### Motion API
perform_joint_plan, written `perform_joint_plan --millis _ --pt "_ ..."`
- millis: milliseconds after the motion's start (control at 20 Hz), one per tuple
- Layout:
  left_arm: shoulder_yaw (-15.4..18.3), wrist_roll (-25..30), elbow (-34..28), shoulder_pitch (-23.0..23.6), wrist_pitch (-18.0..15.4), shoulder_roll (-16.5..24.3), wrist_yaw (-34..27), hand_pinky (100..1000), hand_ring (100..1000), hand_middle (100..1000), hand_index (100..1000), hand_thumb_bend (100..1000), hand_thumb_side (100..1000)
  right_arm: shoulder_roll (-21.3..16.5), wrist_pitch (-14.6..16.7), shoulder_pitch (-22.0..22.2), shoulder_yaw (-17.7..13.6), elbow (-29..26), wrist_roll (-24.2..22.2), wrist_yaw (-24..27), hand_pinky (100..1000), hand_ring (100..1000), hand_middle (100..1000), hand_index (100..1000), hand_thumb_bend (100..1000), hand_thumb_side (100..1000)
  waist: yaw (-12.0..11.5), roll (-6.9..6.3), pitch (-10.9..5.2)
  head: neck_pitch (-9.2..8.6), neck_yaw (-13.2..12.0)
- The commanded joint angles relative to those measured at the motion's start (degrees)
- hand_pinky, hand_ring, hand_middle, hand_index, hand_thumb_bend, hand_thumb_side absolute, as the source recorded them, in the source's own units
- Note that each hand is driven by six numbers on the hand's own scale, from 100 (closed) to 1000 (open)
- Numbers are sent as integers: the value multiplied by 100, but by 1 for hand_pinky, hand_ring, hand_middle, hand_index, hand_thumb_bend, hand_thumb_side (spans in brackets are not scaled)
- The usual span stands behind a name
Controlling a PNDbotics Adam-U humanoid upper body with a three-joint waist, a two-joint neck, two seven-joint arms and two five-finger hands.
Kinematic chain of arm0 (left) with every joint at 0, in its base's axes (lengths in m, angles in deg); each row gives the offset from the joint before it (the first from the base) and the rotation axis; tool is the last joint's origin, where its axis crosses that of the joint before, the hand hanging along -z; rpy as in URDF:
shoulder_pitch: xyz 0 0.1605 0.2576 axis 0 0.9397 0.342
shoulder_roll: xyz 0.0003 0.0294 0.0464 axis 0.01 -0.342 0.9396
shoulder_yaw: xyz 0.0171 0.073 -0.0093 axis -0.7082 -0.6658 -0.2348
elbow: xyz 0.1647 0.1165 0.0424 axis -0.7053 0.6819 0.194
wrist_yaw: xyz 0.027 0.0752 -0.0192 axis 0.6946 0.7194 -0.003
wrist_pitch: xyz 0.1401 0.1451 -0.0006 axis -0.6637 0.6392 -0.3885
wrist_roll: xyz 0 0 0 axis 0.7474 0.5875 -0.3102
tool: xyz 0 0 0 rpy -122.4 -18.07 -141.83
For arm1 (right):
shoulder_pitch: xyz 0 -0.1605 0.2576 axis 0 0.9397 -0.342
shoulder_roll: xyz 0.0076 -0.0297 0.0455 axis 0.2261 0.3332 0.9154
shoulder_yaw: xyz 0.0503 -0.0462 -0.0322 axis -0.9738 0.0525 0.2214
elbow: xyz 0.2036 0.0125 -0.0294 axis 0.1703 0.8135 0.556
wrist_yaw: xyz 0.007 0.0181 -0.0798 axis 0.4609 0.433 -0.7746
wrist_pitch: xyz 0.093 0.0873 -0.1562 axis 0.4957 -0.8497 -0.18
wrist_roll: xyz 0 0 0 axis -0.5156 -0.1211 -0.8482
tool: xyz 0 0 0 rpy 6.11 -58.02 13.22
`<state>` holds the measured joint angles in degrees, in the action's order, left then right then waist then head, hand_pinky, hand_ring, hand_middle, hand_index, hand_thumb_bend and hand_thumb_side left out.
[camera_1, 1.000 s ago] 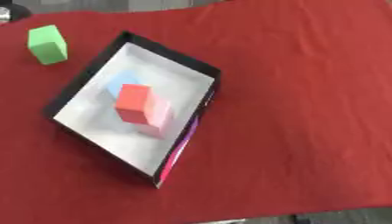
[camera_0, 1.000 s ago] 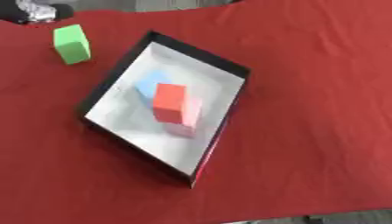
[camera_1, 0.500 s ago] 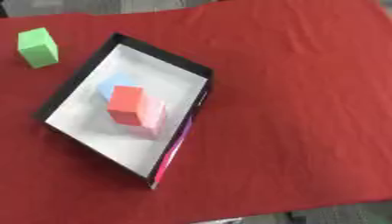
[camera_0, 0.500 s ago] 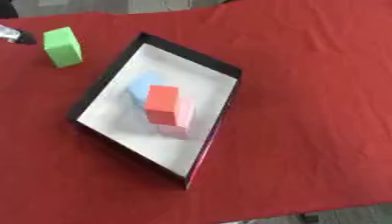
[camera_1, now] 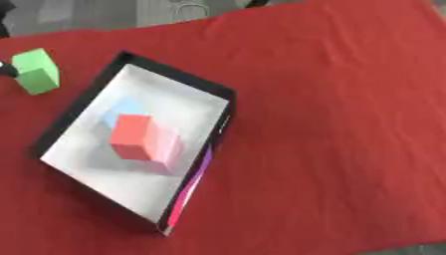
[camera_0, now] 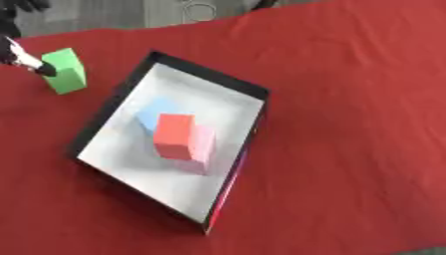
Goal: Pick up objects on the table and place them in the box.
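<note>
the box [camera_0: 254,92] lies askew on the red cloth [camera_0: 357,99], black-walled with a white floor, one corner toward the far left and one toward the near edge. inside it a red block [camera_0: 174,136] stands upright near the middle, with a pink block [camera_0: 203,144] touching its right side and a pale blue piece [camera_0: 157,109] just behind it. these three sit clustered, which reads as things already dropped in from one side.

the green block [camera_0: 66,70] is the only loose thing on the cloth, standing just outside the box's far left wall, apart from it. judged from that, the task is nearly through and this block is what remains.

the left hand [camera_0: 24,61] shows at the left edge, dark fingers in the top corner and a dark and pale one below them, right up against the block's left face. whether it touches the block, and whether its fingers are spread or curled, i cannot tell; too little of it is in sight. it is placed on the block's outer side, which suits a grasp followed by a short carry rightward over the wall.

the right hand shows in neither view.
</note>
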<state>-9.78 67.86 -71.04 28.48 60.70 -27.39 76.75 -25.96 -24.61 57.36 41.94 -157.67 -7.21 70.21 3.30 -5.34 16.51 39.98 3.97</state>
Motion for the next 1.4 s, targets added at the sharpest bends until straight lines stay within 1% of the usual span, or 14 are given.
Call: perform_joint_plan --millis 50,200,400,600,900,1050,1150,1300,1400 --pt "191 -204 133 -141 54 247 363 912 870 813 900 868 323 -250 -17 -103 -22 -100 -21 -29 957 754 718 859 100 522 42 -69 13 -129 -140" --pt "369 -338 445 -154 177 250 605 912 868 811 898 864 331 -262 -29 -151 -2 -103 -41 -34 957 754 718 859 100 527 113 -112 69 -169 -263" --pt "529 -336 765 -95 246 311 648 917 871 815 903 855 353 -277 -49 -205 25 -106 -70 -43 957 754 718 859 100 533 212 -168 146 -205 -432" --pt "645 -320 941 -79 336 347 670 928 878 825 905 863 351 -290 -62 -279 57 -111 -91 -43 957 753 717 858 100 534 321 -209 218 -269 -571" --pt "813 -650 1111 -59 426 341 732 928 875 821 895 859 322 -317 -98 -422 131 -126 -159 -55 957 753 717 858 100 544 534 -316 344 -377 -782" --pt "854 -744 1217 -88 469 358 859 924 876 820 895 873 317 -327 -111 -473 150 -122 -176 -57 957 752 715 857 100 549 618 -364 400 -433 -881" --pt "896 -771 1310 -93 502 348 928 925 876 819 895 857 327 -326 -120 -502 170 -122 -198 -60 957 751 715 857 100 553 666 -381 425 -467 -918" --pt "942 -747 1432 -85 546 346 962 924 876 817 894 842 322 -324 -128 -495 168 -111 -202 -73 957 750 714 857 100 557 707 -398 451 -495 -933" --pt "966 -732 1481 -77 559 345 949 922 874 813 891 814 309 -322 -130 -480 161 -103 -196 -78 957 750 714 857 100 560 723 -407 462 -505 -948"
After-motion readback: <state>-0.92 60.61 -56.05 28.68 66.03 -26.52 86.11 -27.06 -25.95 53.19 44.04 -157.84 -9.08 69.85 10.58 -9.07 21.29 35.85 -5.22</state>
